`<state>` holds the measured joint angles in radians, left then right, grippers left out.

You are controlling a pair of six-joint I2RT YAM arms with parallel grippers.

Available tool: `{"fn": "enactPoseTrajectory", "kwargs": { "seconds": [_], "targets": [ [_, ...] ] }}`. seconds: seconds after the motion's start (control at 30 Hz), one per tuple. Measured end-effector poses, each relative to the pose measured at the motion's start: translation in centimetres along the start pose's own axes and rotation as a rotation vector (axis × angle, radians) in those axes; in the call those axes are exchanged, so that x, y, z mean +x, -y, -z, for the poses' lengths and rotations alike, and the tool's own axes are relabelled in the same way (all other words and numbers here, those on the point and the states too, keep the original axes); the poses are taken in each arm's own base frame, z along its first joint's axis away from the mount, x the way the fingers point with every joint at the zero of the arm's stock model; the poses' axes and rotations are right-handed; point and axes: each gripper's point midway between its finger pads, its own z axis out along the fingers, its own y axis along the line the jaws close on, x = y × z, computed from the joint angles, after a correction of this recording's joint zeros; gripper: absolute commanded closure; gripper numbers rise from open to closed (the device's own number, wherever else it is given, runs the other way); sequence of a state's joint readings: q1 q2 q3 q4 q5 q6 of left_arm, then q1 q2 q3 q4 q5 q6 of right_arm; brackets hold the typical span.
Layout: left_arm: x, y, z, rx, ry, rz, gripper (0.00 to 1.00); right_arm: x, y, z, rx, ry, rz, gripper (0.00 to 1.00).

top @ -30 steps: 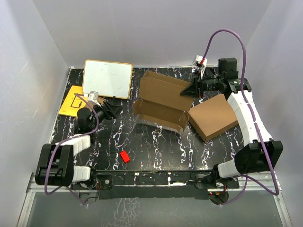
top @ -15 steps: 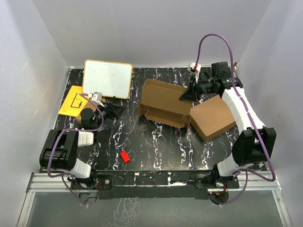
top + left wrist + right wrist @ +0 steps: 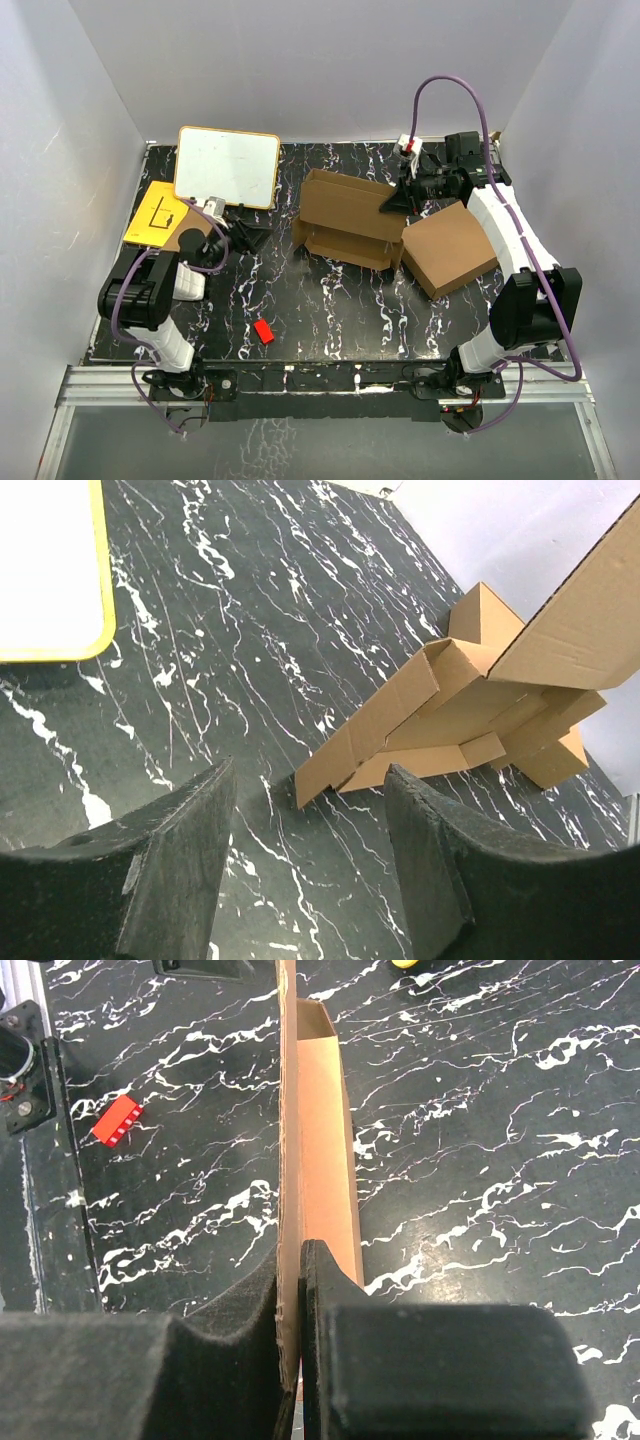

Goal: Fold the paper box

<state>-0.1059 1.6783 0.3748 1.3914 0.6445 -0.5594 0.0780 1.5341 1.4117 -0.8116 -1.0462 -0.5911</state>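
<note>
Mid-table, the paper box (image 3: 345, 220), part-folded, one panel upright. Pinched tight on that panel's right edge: the right gripper (image 3: 290, 1290). Left of the box and apart from it, the left gripper (image 3: 310, 780), fingers spread, holding nothing. Close against the box's right end, a plain brown box (image 3: 450, 248). Far left, a whiteboard (image 3: 228, 165) and yellow sheet (image 3: 150, 212); nearer the front, a red block (image 3: 264, 331)

Top cam: fixed, high, behind arm bases, looks down + fwd over whole worktop (image 3: 330, 300), near edge at btm. L wrist cam: low over left half, faces right twd far right corner; paper box (image 3: 450, 710) mid-range, whiteboard (image 3: 45, 570) corner close. R wrist cam: at far right, faces left edge, right up against box panel. All 3 share box; top + R share red block (image 3: 117, 1120).
</note>
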Motion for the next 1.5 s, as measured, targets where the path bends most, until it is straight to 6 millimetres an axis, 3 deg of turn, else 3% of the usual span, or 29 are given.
{"fn": "enactPoseTrajectory", "kwargs": {
  "seconds": [0.43, 0.8, 1.1, 1.5],
  "targets": [
    [0.0, -0.2, -4.2, 0.087, -0.032, -0.090, 0.40, 0.0, 0.3, -0.3, 0.009, -0.015, 0.027, 0.92],
    [2.2, 0.0, -5.7, 0.194, -0.059, -0.139, 0.39, -0.8, 1.1, -0.5, 0.012, -0.009, 0.019, 0.92],
    [1.7, 1.1, -7.0, 0.253, -0.053, -0.216, 0.39, -0.5, 0.9, -0.8, -0.016, -0.007, -0.004, 0.92],
    [3.7, 1.5, -7.0, 0.316, -0.092, -0.213, 0.37, -0.3, 0.7, -0.9, -0.031, -0.010, -0.023, 0.92]
  ]
}}
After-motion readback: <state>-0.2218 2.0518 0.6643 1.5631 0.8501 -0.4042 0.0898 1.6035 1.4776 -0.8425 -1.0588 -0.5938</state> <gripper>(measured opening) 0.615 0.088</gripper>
